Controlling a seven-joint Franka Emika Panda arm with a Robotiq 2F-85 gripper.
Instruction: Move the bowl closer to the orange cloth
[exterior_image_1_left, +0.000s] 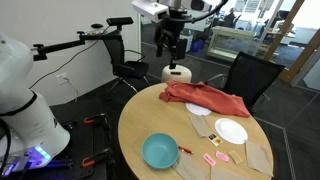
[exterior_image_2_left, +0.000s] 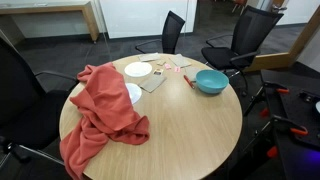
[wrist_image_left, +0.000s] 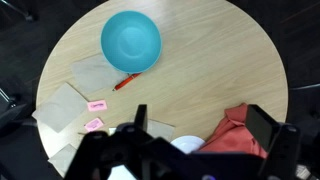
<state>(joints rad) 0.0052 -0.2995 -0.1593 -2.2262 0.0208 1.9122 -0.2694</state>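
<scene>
The tool (wrist_image_left: 195, 140) hangs high, jaws apart and empty, with the bowl (wrist_image_left: 130, 42) well ahead of it. Dragging the bowl toward the orange cloth (wrist_image_left: 240, 135) nearer the tool could sweep the red pen (wrist_image_left: 125, 82) along.

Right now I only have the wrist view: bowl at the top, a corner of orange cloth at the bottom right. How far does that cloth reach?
Observer: The orange cloth covers much of one side of the table and hangs over its edge.
Operator: Anything between it and the bowl?
Observer: Two white plates on the bowl's side of the cloth: one plate lies bare, and a second plate is partly under the cloth's edge.
Operator: How high am I?
Observer: The gripper hangs well above the middle of the table.
</scene>
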